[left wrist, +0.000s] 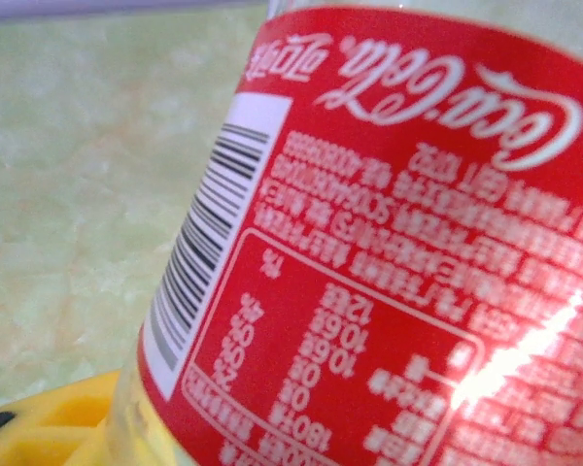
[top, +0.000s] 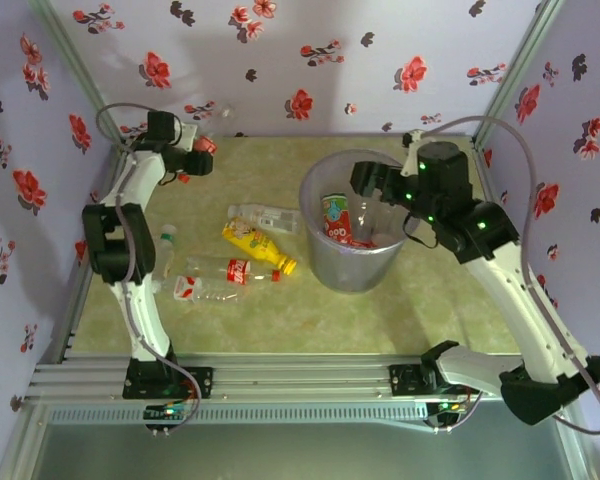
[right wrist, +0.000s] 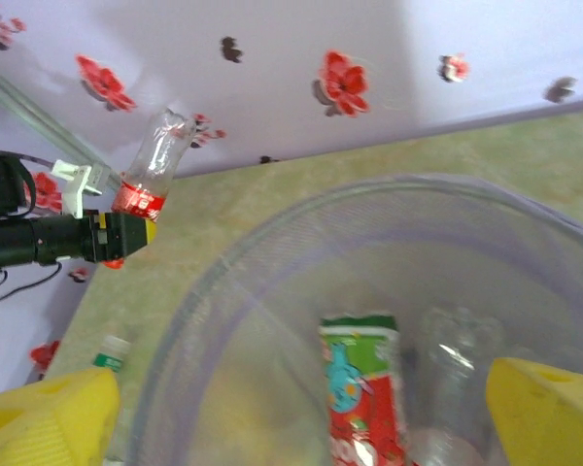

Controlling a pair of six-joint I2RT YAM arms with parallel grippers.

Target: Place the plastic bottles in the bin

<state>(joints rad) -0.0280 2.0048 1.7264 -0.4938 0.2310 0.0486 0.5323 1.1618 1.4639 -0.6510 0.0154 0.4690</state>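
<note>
Table [top: 310, 320]: green mottled top, floral walls around it. Bin [top: 355, 265] stands upright, right of centre.

Overhead view gives the layout. The right wrist view looks down into the bin, and there the right gripper [right wrist: 296, 413] hangs over the bin mouth. Its yellow fingers are spread wide at the two lower corners with nothing between them. Inside the bin are a red-and-green labelled item [right wrist: 361, 388] and a clear bottle [right wrist: 457, 359] beside it, their lower ends cut off by the frame edge.

Left gripper [top: 193, 152] is raised at the far left corner, clamped on a held bottle [right wrist: 155, 160]. It is clear with a red label and sticks up from the jaws, crushed at its upper end. The left wrist view, very close, shows its Coca-Cola label upside down, with a barcode. One yellow finger [left wrist: 49, 422] shows at lower left. Cap and base are cut off.

Lying on the table left of the bin:
- yellow bottle [top: 257, 247]
- white-label bottle [top: 265, 216], just beyond it
- red-label bottle [top: 230, 270]
- crushed bottle [top: 195, 290], nearest the arms
- green-capped bottle [top: 167, 240], blurred and close beside the left arm
</note>
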